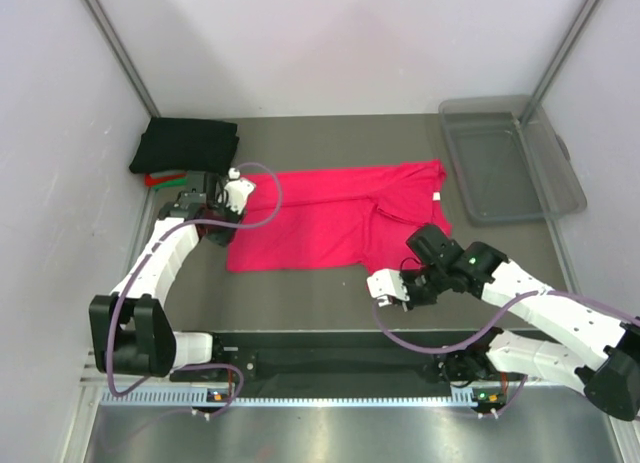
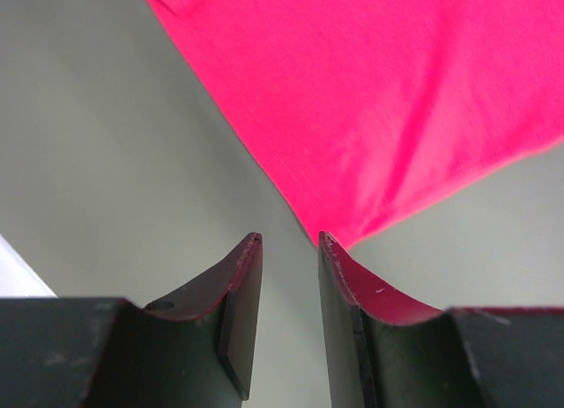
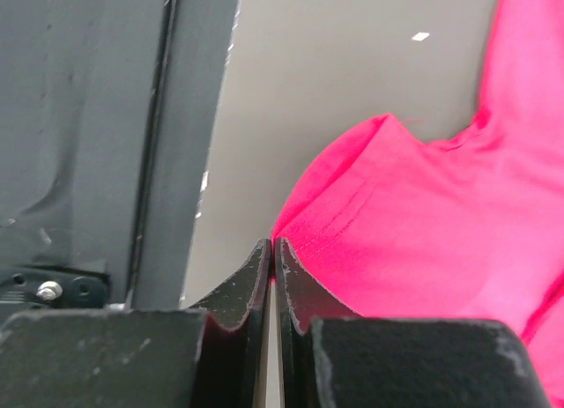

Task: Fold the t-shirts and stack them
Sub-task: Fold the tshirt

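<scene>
Closest to my right wrist lens, my right jaws are pressed together, tips at the stitched edge of the pinkish-red t-shirt (image 3: 423, 223); whether they nip any cloth is hard to tell. My left jaws stand slightly spread over the bench (image 2: 106, 161), a corner of that shirt just beyond one tip. From above, the shirt lies spread across mid-bench, its white neck label (image 1: 437, 198) on the right side. At far left a folded black t-shirt (image 1: 185, 143) sits on a red one (image 1: 160, 179). Far right stands a clear bin (image 1: 560, 173)
</scene>
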